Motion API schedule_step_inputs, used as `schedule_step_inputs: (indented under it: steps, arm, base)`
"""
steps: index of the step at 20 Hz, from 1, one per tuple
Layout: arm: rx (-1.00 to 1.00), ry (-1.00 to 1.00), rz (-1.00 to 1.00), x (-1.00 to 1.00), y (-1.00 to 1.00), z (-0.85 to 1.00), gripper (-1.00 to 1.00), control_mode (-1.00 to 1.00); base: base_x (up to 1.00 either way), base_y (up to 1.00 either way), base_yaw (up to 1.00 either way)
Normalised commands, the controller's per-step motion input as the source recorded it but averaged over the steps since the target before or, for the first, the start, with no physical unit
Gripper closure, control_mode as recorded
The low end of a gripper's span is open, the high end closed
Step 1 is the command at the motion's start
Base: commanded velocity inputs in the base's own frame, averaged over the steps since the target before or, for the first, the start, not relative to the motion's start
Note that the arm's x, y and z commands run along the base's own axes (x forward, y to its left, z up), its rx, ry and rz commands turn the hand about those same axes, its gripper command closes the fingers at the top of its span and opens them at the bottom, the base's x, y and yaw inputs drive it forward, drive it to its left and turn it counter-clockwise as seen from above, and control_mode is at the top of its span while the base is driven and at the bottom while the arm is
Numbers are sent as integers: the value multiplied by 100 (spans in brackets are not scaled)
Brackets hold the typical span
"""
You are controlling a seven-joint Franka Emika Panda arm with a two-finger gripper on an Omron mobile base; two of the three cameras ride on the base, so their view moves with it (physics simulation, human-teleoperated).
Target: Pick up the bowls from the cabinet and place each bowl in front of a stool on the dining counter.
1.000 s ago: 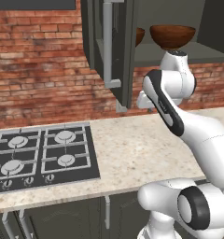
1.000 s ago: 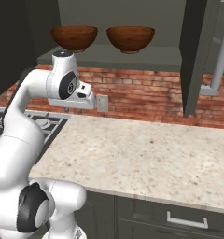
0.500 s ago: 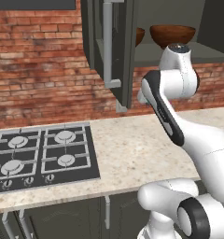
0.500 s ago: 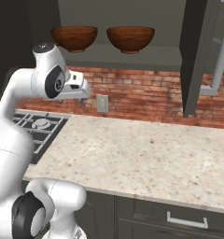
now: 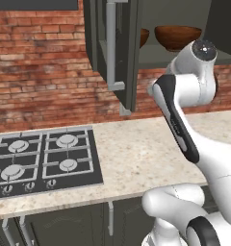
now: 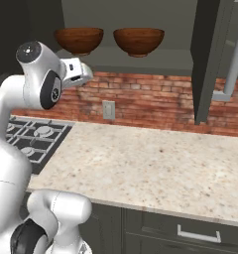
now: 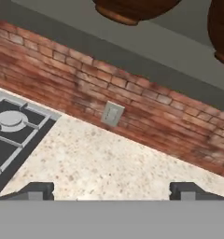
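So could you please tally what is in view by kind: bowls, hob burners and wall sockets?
Bowls: 2, one and the other, on the cabinet shelf
Hob burners: 4
Wall sockets: 1
Total: 7

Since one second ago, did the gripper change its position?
Yes. In the right base view the gripper has risen against the brick wall, from level with the wall socket to just under the left bowl.

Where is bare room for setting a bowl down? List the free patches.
The speckled worktop is bare from the gas hob across to the open cabinet door, back to the brick wall. The cabinet shelf is free right of the two bowls; its left is only a narrow empty strip.
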Motion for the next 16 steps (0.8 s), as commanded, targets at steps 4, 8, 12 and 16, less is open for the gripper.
schedule_step_inputs:
  steps: [4, 8, 12, 16]
  arm:
    - [-22, -13, 38, 1, 6, 43, -100, -100]
    - [-32, -28, 36, 0, -3, 47, -100, -100]
    - [-28, -30, 28, -1, 0, 43, -100, -100]
    - [-18, -49, 46, 0, -11, 6, -100, -100]
  base:
    - [0, 0, 0]
    - [0, 0, 0]
    - [0, 0, 0]
    - [0, 0, 0]
